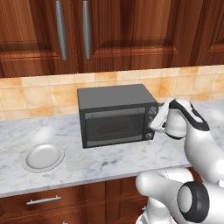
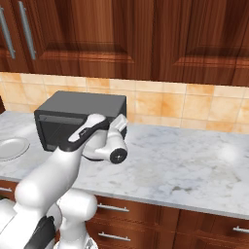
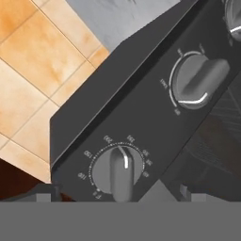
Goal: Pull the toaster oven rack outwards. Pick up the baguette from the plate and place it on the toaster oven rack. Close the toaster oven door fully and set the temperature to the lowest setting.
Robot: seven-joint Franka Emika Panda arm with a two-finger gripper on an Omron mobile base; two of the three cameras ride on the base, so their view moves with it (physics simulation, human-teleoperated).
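Observation:
The dark grey toaster oven (image 1: pixel 116 98) stands on the counter with its toaster oven door (image 1: pixel 114 126) shut upright. A dim brown shape (image 1: pixel 110 128) shows behind the glass; I cannot tell if it is the baguette, and the rack is not clear to me. The white plate (image 1: pixel 43 157) left of the oven is bare. My gripper (image 1: pixel 154 119) is at the oven's right side by the knobs. In the hand view my gripper (image 3: pixel 117 195) is open, its tips on either side of the top numbered knob (image 3: pixel 117 172) and apart from it.
Two more knobs (image 3: pixel 197 80) sit further along the oven's control strip. Tan tiles (image 1: pixel 35 94) back the marble counter (image 2: pixel 185 160), with dark wood cabinets (image 1: pixel 109 30) above. The plate (image 2: pixel 12 147) lies near the counter's left end, and drawers (image 1: pixel 43 200) run below the front edge.

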